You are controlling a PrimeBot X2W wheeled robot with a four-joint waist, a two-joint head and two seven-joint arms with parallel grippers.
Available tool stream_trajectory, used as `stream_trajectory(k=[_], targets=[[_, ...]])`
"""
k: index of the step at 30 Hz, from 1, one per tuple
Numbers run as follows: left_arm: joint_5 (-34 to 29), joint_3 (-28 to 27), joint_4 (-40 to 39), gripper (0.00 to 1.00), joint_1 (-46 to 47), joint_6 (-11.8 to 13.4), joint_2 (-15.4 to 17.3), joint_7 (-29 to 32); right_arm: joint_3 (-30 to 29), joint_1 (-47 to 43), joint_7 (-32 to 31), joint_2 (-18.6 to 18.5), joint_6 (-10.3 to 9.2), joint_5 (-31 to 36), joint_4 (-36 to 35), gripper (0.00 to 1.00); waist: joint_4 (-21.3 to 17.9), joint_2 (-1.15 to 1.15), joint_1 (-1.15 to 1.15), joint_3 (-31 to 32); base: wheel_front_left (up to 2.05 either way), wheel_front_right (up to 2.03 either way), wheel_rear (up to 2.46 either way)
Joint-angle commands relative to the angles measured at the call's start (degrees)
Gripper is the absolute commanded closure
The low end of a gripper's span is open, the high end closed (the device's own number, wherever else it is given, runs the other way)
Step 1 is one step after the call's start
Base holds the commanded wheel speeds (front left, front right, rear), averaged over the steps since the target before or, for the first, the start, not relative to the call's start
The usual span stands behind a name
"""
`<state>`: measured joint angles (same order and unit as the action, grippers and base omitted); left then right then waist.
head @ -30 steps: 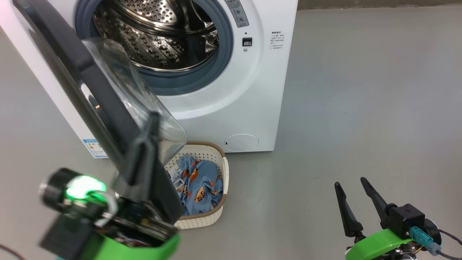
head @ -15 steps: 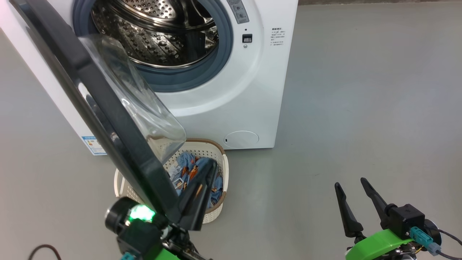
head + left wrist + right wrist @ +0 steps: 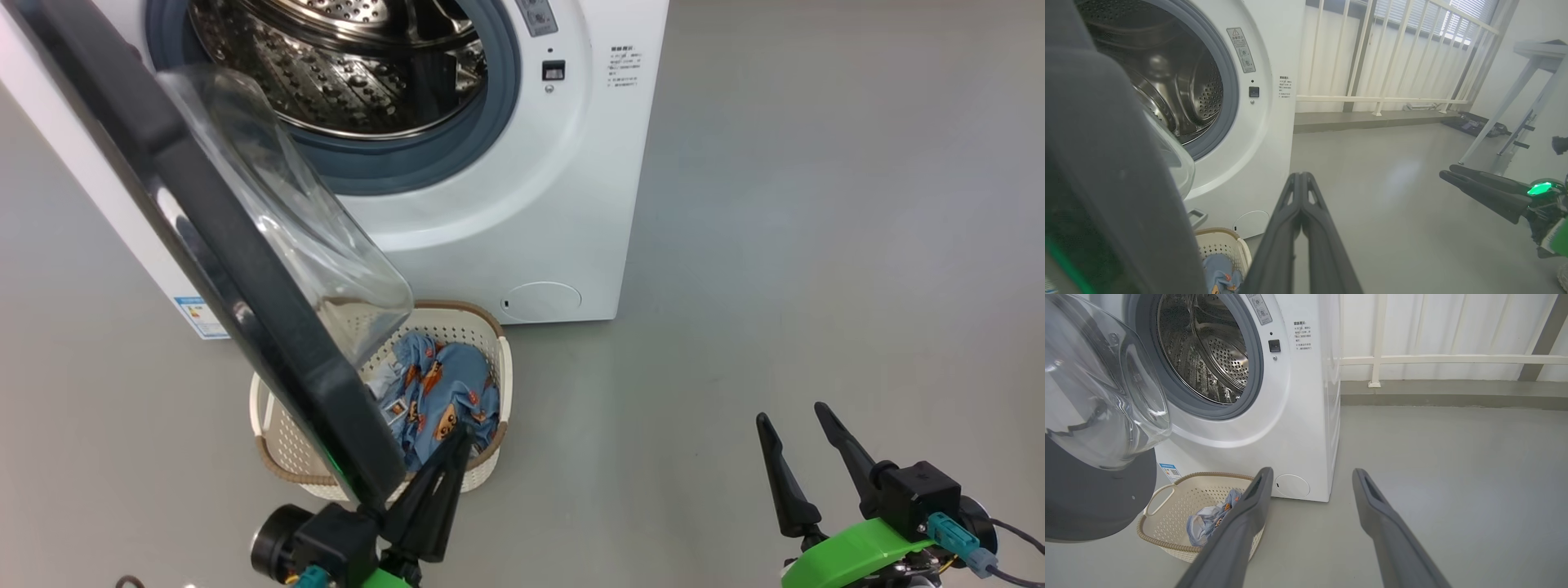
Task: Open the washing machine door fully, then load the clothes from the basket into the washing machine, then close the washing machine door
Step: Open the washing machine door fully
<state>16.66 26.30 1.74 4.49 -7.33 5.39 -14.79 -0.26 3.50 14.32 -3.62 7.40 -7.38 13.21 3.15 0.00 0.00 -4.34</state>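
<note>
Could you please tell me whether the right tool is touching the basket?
Apart: the head view shows a wide stretch of bare floor between the right tool and the basket.

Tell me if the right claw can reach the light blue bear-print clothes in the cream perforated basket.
Probably yes. Only grey floor lies between the open right claw and the basket; the clothes lie uncovered at its right, while the glossy black round door overhangs its left.
</note>
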Motion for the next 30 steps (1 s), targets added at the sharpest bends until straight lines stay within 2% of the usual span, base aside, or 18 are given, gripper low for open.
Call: stream_trajectory(k=[1, 15, 30], targets=[[0.5, -2.3, -0.9, 1.0, 2.0, -0.2, -0.1, -0.2, 1.8, 1.4, 0.7, -0.3, 0.09, -0.4, -1.1, 0.0, -0.3, 0.0, 0.0, -0.4, 0.0, 0.0, 0.0], [1.4, -6.2, 3.1, 1.0, 5.6, -0.2, -1.3, -0.2, 1.7, 2.3, 0.7, -0.4, 0.09, -0.8, -0.9, 0.0, -1.3, 0.0, 0.0, -2.5, 0.0, 0.0, 0.0], [2.7, -8.7, 4.8, 1.0, 4.6, -0.2, -2.0, -0.2, 2.2, 2.6, 0.7, -0.3, 0.09, -1.4, 0.4, 0.0, 2.7, 0.0, 0.0, -2.2, 0.0, 0.0, 0.0]])
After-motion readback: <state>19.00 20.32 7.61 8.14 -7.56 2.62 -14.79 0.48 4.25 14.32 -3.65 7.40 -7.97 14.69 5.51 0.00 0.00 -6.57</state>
